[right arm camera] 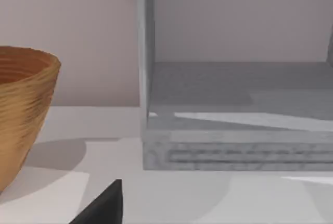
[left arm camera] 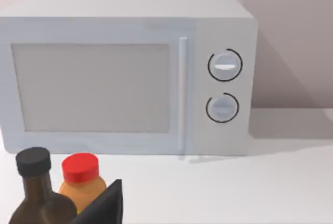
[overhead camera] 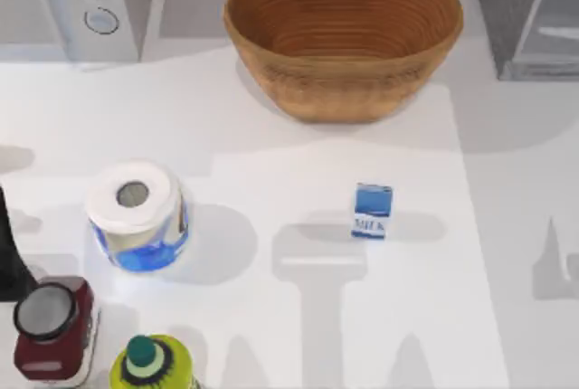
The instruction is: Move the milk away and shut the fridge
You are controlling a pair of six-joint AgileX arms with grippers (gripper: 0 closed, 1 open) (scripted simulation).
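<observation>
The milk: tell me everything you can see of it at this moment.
The milk is a small rectangular carton, blue with a white band near its base lettered "MILK". It looks like printed card. It stands upright on the white table, right of centre, in front of the basket and well apart from it. The paper roll stands far to its left. Nothing touches it but the table, and it casts a shadow to its right.

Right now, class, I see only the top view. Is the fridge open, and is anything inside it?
Observer: In the right wrist view the fridge stands open; the part of its floor I see is bare.
Operator: Is the microwave's door shut?
Observer: Yes, the left wrist view shows the microwave with its door shut.
Operator: Anything nearer that camera?
Observer: A dark bottle and a red-capped bottle, side by side.
</observation>
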